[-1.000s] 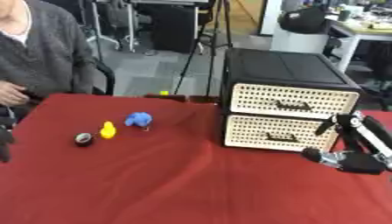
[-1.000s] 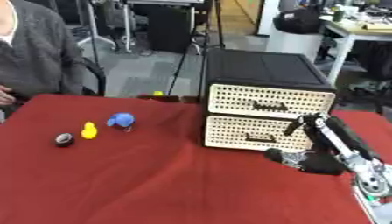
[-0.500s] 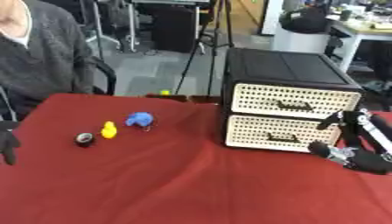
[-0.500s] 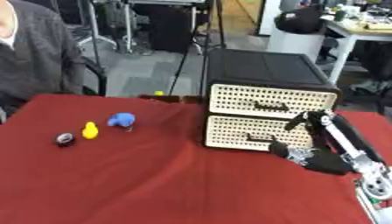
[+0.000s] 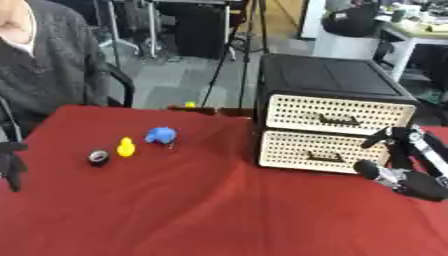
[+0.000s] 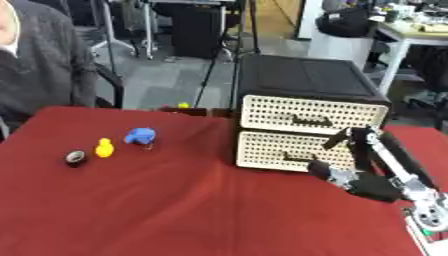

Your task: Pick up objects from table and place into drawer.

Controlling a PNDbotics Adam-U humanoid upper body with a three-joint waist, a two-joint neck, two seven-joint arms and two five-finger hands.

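A blue object [image 5: 161, 135], a yellow duck [image 5: 126, 147] and a small black round thing [image 5: 99, 157] lie close together on the left of the red table [image 5: 201, 205]. The black drawer unit [image 5: 332, 80] stands at the right with both white perforated drawers closed. My right hand [image 6: 363, 186] hovers in front of the lower drawer [image 5: 311, 152]. Its fingers are stretched to the left and one dark tip sits beside the drawer handle [image 6: 297, 159]; it holds nothing. My left hand [image 5: 10, 161] hangs open at the table's left edge.
A small yellow thing [image 5: 190, 105] lies at the table's far edge. A person in a grey sweater [image 5: 44, 75] sits behind the far left corner. Chairs, stands and desks fill the room beyond.
My right hand's tip has risen a little towards the lower drawer's handle. The left hand has shifted slightly at the left edge. The objects have not moved.
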